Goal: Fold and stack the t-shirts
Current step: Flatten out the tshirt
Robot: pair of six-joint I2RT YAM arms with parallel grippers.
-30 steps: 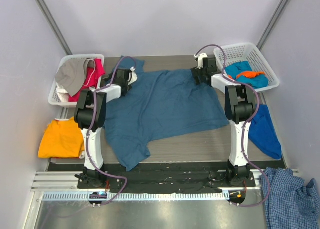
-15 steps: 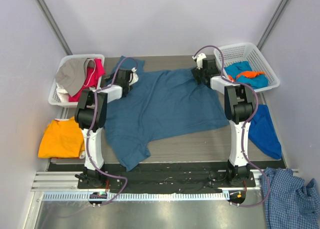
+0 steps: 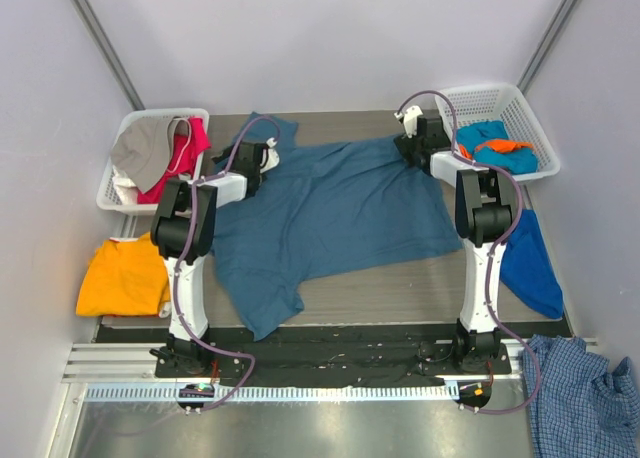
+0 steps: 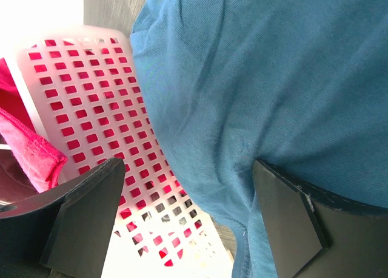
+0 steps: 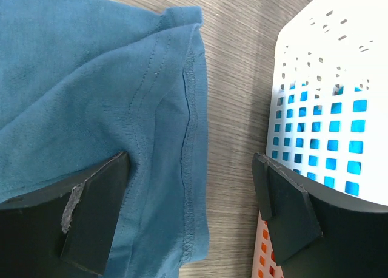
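Tabletop (image 3: pixel 400 288) is covered by teal t-shirt (image 3: pixel 330 208), apparently mid-spreading, edges framed inside wide-open left gripper (image 4: pixel 182 229) and right gripper (image 5: pixel 191 229); pinch likely needed next.

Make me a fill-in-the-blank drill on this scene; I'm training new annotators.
The left claw and right claw both stand ____ at the teal-blue t-shirt's far edge. The orange t-shirt lies on the robot's ____ side. The grey garment sits in the ____ basket. The checked shirt lies at the near ____ corner.
Missing: open; left; left; right.
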